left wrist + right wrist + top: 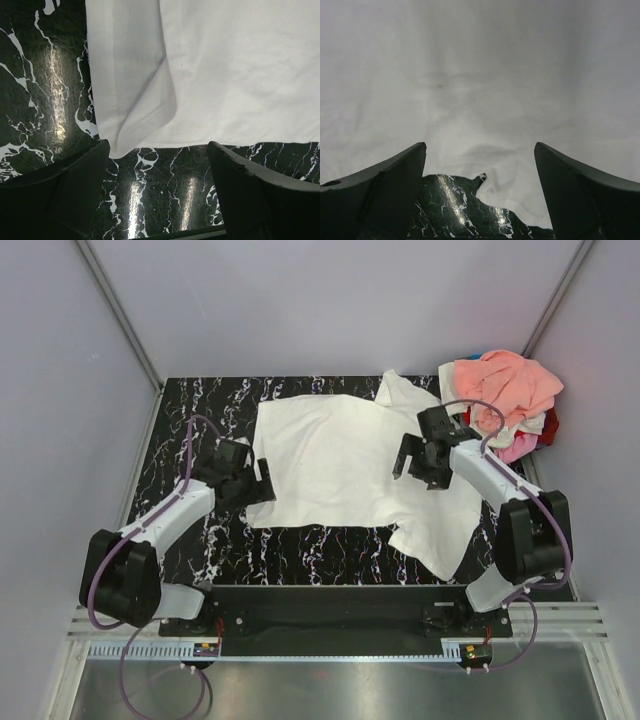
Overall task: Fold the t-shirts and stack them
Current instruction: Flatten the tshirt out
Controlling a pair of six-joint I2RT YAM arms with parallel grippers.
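Observation:
A white t-shirt (350, 455) lies spread on the black marble table (200, 400), plain side up, one sleeve trailing towards the front right. My left gripper (258, 480) is open at the shirt's left hem corner (117, 147), just off the cloth. My right gripper (412, 462) is open and hovers over the shirt's right part (480, 85). A heap of salmon-peach, pink, red and white shirts (510, 400) sits at the back right corner.
Grey walls and metal posts close the table at the back and sides. Bare marble (165, 200) shows beneath the left fingers and along the table's front. The arm bases stand at the near edge.

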